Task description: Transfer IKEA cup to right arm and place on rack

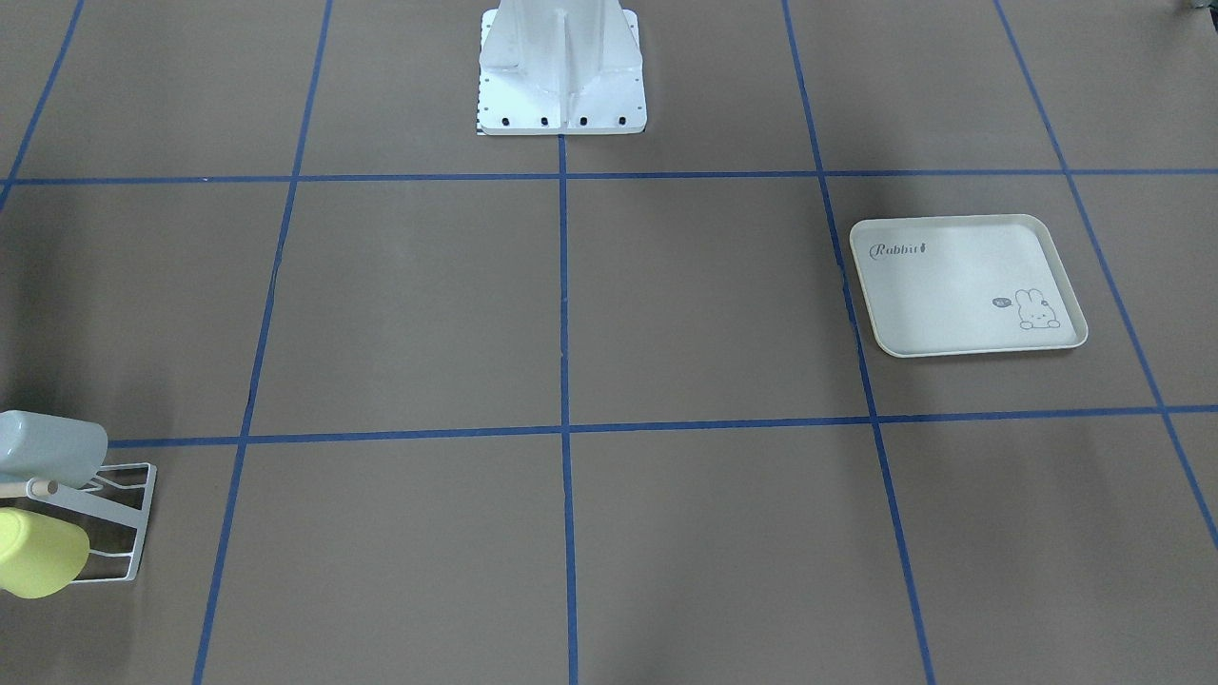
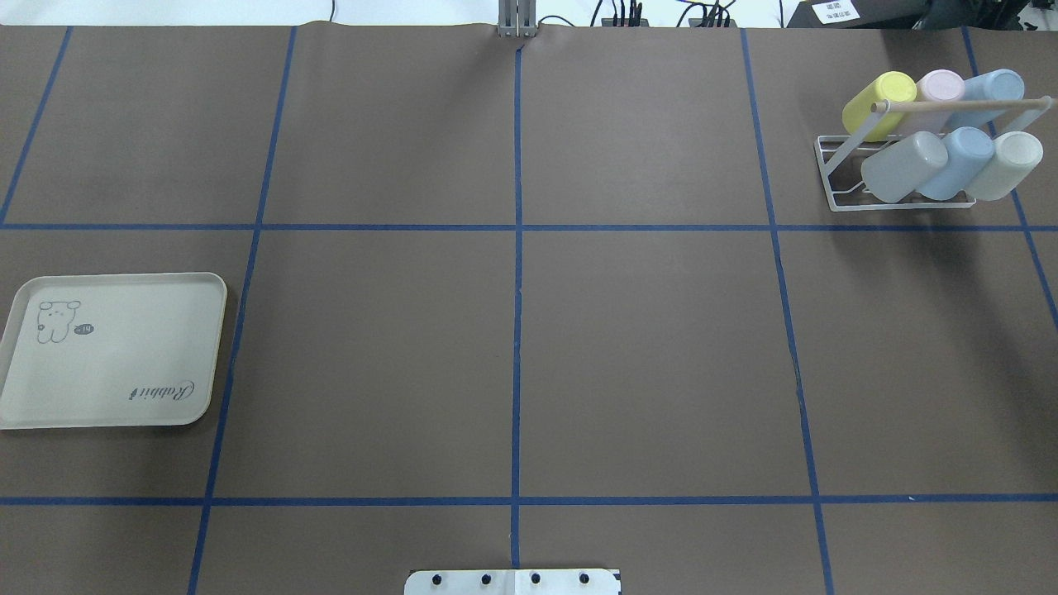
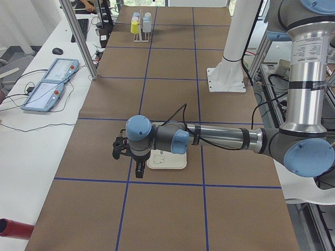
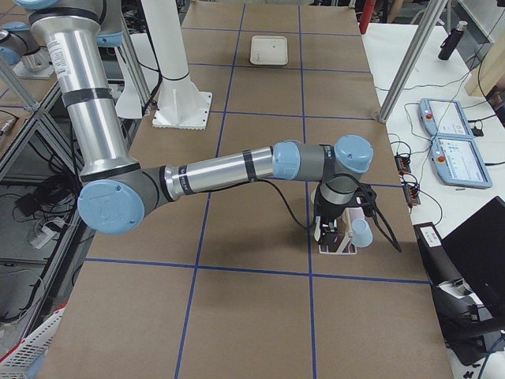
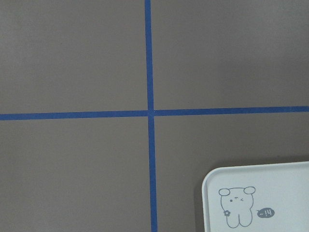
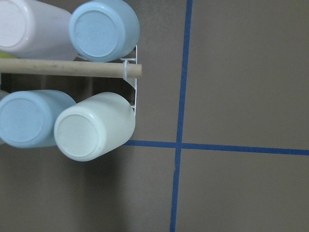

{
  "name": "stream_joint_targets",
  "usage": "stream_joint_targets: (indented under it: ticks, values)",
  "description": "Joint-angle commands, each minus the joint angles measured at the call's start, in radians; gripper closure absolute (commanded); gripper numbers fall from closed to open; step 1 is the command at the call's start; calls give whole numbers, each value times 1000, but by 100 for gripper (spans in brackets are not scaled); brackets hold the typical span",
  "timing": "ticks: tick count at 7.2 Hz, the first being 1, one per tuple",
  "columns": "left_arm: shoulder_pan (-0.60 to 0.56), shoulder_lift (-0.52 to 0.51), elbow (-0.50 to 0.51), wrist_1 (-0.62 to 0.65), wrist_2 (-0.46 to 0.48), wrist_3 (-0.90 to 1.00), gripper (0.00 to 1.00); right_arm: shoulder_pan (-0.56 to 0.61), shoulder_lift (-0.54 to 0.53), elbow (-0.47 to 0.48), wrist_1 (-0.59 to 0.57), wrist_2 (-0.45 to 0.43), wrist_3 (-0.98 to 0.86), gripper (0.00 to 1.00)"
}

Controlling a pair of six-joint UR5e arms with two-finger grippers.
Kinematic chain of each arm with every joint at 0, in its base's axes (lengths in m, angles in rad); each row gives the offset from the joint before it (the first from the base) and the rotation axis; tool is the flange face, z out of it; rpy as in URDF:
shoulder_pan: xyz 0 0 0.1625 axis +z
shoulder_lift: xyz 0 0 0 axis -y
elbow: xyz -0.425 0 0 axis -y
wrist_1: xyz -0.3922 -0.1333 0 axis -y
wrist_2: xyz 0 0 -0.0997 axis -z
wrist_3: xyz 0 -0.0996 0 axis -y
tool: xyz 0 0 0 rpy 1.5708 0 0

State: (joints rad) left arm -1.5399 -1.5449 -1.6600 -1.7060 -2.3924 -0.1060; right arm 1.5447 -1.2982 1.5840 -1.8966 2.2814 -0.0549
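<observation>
**A:** Which step is in hand?

**B:** The last one, by my reading. The right arm [image 4: 221,170] reaches out beside the rack [image 1: 141,523]. Every cup in view sits tilted on the rack, base up, and none is in the air. The placing looks done.

**A:** What does the rack hold?

**B:** Six cups in two rows, with the dowel [image 2: 963,105] running above and between them. On the rack's far side from the robot are a yellow cup [image 2: 878,103], a pink cup [image 2: 941,87] and a blue cup [image 2: 996,89]. On its near side are a grey cup [image 2: 903,167], a second blue cup [image 2: 967,161] and a pale cup [image 2: 1004,164]. I cannot tell which one the task means.

**A:** And the jaws?

**B:** I cannot tell for either arm. Only the side views show them, and the wrist views show no fingers.

**A:** Any other container?

**B:** A tray [image 2: 124,347], well apart from the rack at the counter's [image 2: 645,355] other end. It shows only its printed rabbit and lettering. The left arm [image 3: 220,137] hangs just off one corner of it.

**A:** What does the next move call for?

**B:** Probably a straight lift away from the rack.
</observation>
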Motion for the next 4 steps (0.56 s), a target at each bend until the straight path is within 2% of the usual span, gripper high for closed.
stream_joint_targets:
  ticks: [1, 4]
  values:
    - [0, -7, -4, -20, -2, 2, 0, 0, -6, 27, -21, 3, 4, 0]
    - [0, 14, -40, -21, -7, 2, 0, -3, -7, 44, -21, 7, 6, 0]
